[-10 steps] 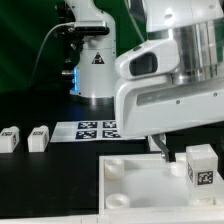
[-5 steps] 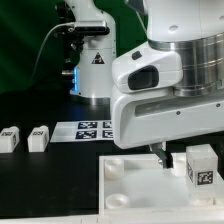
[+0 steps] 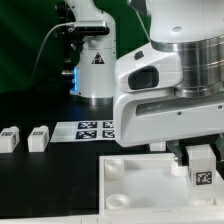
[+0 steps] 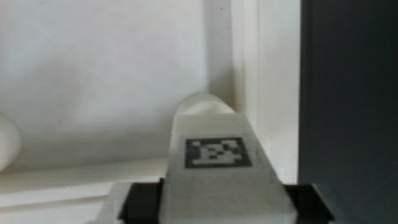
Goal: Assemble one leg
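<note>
A white leg (image 3: 203,167) with a black-and-white tag stands upright on the large white plate (image 3: 135,178), near its corner at the exterior view's right. My gripper (image 3: 202,156) is down over it, one finger on each side. In the wrist view the leg (image 4: 221,150) fills the space between the two black pads (image 4: 150,201), which press against its sides. The gripper is shut on this leg. Two more legs (image 3: 9,138) (image 3: 39,138) lie on the black table at the exterior view's left.
The marker board (image 3: 92,129) lies on the table behind the plate. The arm's base (image 3: 95,62) stands at the back. The plate has round corner sockets (image 3: 113,170). The black table runs along the plate's edge in the wrist view (image 4: 352,100).
The gripper has shifted toward the exterior view's right and come down over the standing leg. Its near finger has closed in against the leg. The leg has stayed in place.
</note>
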You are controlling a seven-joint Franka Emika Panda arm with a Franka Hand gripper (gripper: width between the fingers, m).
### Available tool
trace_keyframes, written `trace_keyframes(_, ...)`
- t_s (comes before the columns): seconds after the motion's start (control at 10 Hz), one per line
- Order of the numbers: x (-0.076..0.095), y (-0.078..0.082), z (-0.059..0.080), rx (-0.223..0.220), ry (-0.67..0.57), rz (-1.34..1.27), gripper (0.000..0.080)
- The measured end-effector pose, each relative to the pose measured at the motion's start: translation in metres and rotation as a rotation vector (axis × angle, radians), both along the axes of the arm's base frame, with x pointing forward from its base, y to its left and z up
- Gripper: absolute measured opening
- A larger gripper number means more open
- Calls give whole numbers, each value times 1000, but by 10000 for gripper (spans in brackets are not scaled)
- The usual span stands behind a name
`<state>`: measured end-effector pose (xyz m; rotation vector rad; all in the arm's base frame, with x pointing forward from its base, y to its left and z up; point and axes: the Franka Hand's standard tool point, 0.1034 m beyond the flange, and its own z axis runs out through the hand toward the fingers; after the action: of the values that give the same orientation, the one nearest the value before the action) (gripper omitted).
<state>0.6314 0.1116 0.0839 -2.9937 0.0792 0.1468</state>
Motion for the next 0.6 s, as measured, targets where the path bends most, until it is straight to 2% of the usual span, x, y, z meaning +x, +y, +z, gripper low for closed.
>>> trace_keyframes(0.1,0,0,0,-1,4,-29,291)
trace_keyframes(0.3,0,1,-1,-22,35,-281,291)
trace_keyframes(0.5,1,2,-1,-38,32,-620,291)
trace_keyframes(0.6,-1,1,-1,-19,28,-821,291)
